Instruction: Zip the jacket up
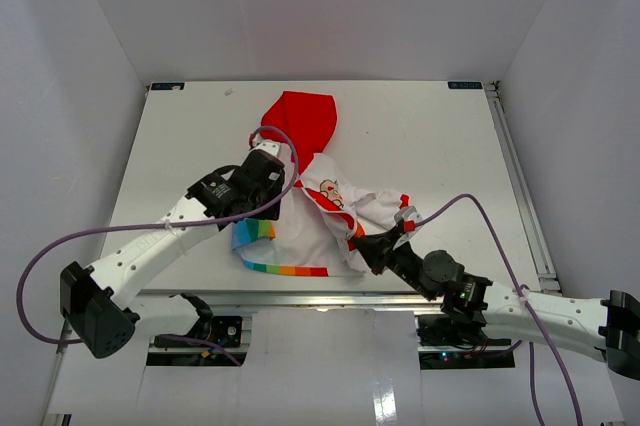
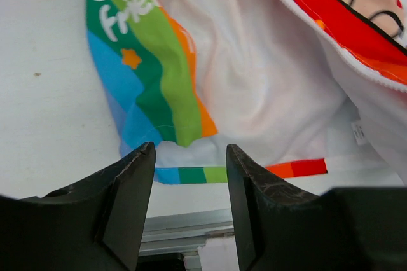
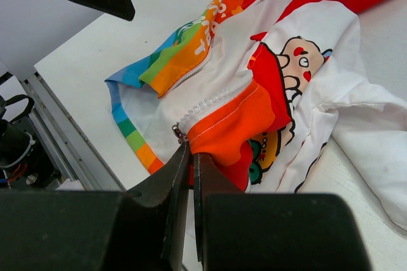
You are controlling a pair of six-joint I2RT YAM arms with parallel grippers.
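2 claws work here. Our right claw (image 3: 191, 154) is pinched shut on the jacket (image 1: 320, 231), just beside its zip pull (image 3: 180, 134). Our left claw (image 2: 191, 150) hangs open over the jacket's rainbow hem (image 2: 191, 174). The zip runs from the pull toward the hood (image 1: 300, 121).

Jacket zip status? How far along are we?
Done: nothing zipped yet. The jacket lies open, its zipper teeth on both sides, not meshed.
In hand: the right pincer is shut on the fabric right beside the slider. The left pincer hovers open over the rainbow panel, holding nothing.
Left: join both sides, then pull the slider up.
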